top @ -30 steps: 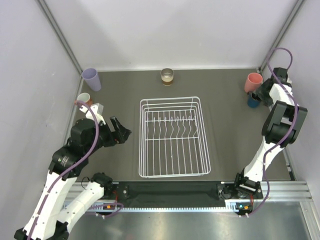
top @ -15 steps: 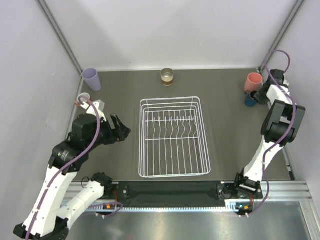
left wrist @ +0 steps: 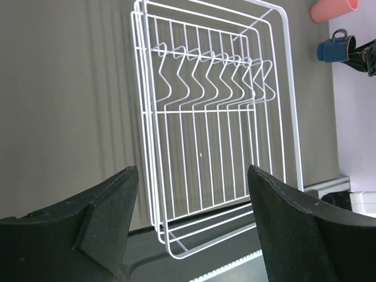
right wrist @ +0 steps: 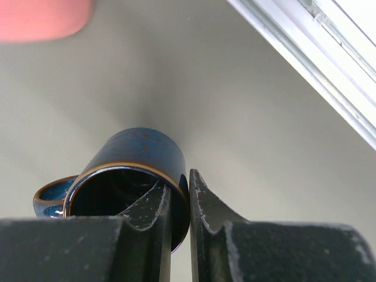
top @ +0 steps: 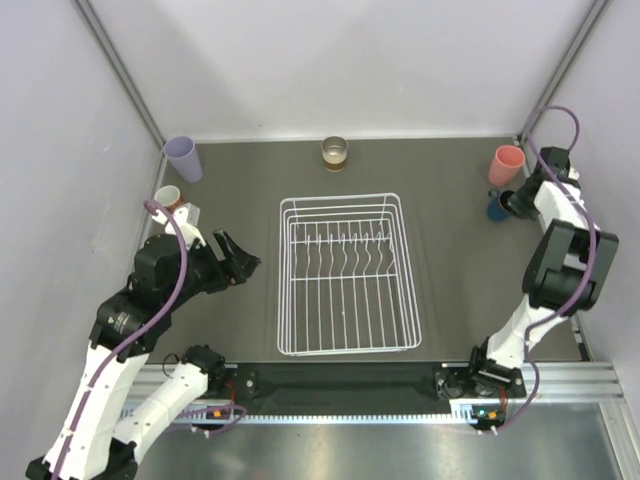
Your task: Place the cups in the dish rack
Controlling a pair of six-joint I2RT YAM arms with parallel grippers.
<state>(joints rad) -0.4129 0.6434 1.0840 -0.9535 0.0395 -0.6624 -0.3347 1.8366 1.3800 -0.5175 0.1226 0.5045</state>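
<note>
The white wire dish rack lies mid-table with nothing in it; in the left wrist view it takes up the middle of the frame. My right gripper is shut on the wall of the dark blue mug, one finger inside and one outside. The pink tumbler stands just behind it. At the far left stand the lavender tumbler and the terracotta mug. The brownish cup is at the back centre. My left gripper hangs open left of the rack, holding nothing.
A metal frame rail runs close to the right of the blue mug. Enclosure walls bound the table at left, back and right. The arm bases and a black strip lie along the near edge.
My right gripper has shut on the blue mug's wall and the wrist has shifted a little. The left arm drew back slightly, its jaws still wide.
</note>
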